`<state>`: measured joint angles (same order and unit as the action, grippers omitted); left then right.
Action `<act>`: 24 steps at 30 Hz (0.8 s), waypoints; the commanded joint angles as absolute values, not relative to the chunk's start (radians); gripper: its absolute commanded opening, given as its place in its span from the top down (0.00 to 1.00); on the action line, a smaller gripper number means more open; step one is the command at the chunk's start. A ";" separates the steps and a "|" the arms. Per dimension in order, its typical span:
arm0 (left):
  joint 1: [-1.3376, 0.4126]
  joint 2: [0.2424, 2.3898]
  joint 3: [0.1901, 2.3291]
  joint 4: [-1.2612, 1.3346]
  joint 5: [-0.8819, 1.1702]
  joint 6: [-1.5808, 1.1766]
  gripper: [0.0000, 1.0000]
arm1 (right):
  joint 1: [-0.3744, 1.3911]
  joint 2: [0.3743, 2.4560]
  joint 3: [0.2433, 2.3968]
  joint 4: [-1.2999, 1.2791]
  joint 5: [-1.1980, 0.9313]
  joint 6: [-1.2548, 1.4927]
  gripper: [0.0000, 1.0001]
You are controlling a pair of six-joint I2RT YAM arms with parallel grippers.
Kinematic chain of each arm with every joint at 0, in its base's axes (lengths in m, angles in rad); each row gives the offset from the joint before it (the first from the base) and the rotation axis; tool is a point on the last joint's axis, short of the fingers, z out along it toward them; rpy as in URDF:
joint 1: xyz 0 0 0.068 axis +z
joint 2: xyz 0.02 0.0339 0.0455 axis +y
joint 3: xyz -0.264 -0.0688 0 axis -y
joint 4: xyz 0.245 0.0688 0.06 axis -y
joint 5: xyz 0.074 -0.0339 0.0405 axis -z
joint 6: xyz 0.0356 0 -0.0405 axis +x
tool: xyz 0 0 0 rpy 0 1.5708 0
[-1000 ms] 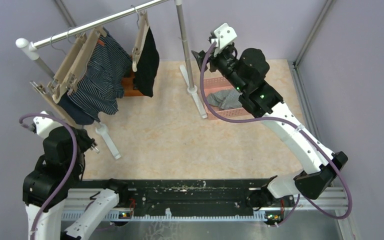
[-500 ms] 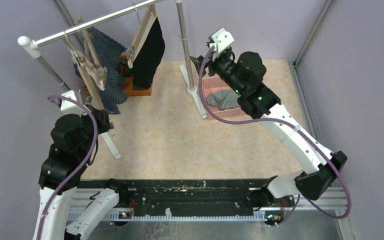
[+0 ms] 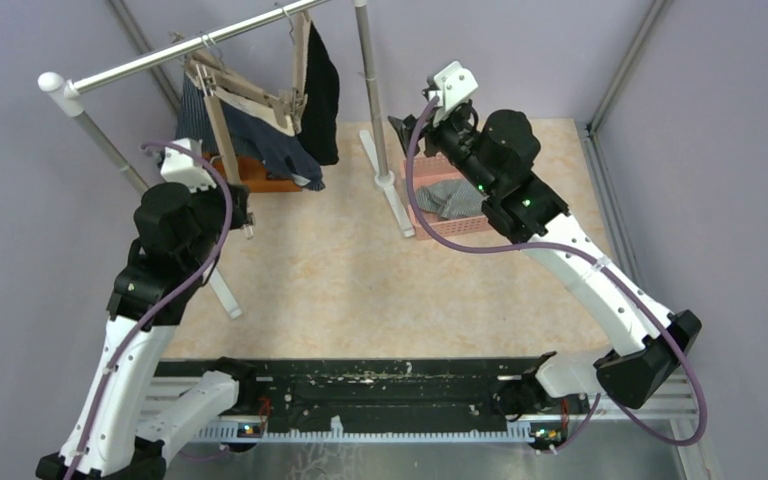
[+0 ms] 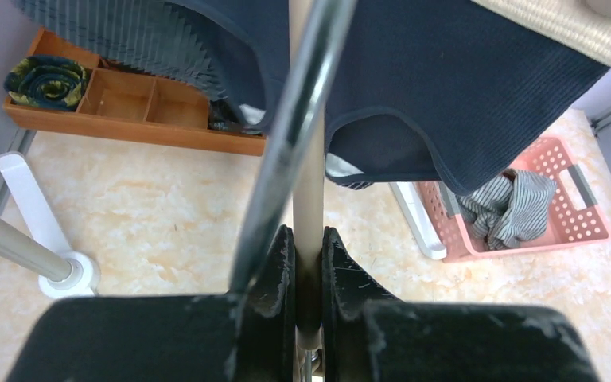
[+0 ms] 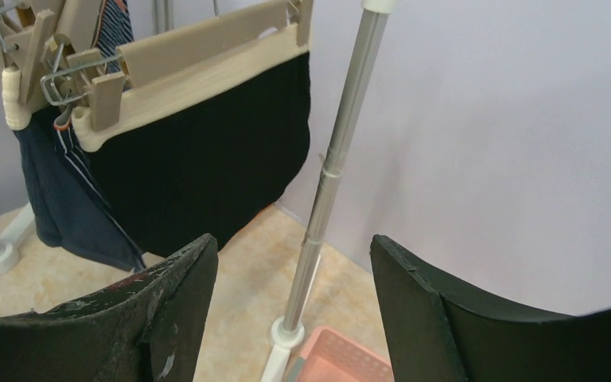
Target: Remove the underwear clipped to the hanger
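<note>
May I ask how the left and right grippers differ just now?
The left gripper is shut on a pale hanger bar; the right gripper is open and empty. The left gripper sits beneath the navy underwear; the right gripper faces the black underwear, apart from it. Both have scuffed black fingers.

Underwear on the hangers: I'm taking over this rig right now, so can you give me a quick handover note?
Left gripper: shut on a thin bar under the hanging clothes; which part it is, I cannot tell.
Right gripper: open, empty, facing the black underwear.
Things: black underwear, navy underwear and striped underwear hang clipped to wooden hangers on the rail.
Done: those three are clipped on.
Left: hang the grey striped piece in the pink basket.
</note>
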<state>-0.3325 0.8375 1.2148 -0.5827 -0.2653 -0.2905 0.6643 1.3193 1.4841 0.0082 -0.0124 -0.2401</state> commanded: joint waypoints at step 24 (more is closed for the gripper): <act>-0.337 0.887 1.448 -0.826 -0.561 -0.382 1.00 | 0.661 1.296 1.467 0.075 -0.017 -0.223 0.29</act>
